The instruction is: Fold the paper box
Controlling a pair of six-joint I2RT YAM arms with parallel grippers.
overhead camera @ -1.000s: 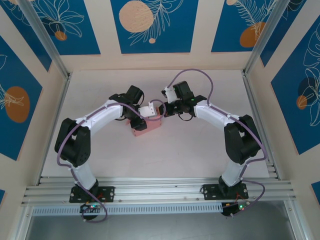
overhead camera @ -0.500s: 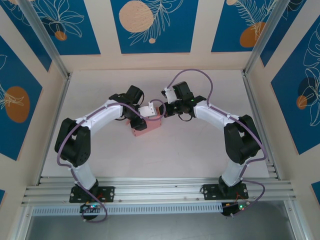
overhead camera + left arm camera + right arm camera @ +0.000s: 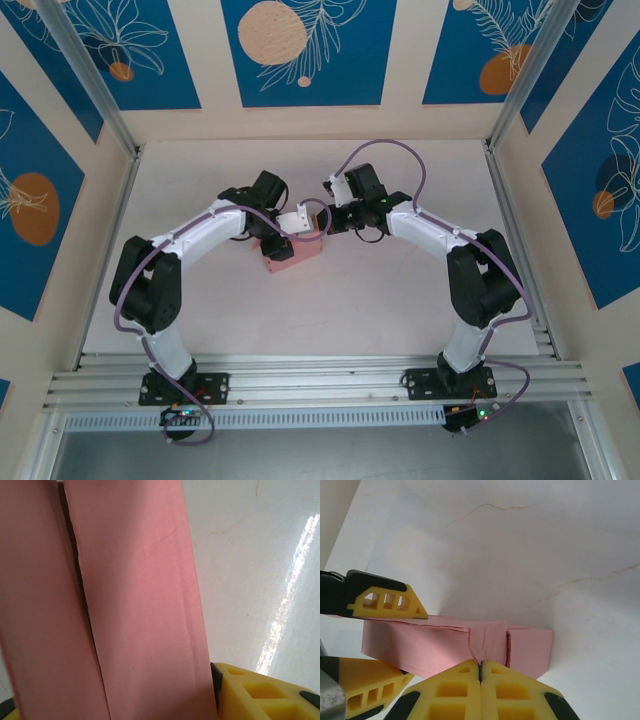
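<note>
paper box: pink, partly folded; on worktop
left fingers: part open, either side of it
right fingers: pressed together; tips at its flap

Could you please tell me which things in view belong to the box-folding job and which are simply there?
Part of the job:
paper box; left gripper, part open around the box; right gripper, shut, tip at the box's end flap.

Just there:
white table; aluminium rail at the near edge; blue patterned wall panels.
</note>
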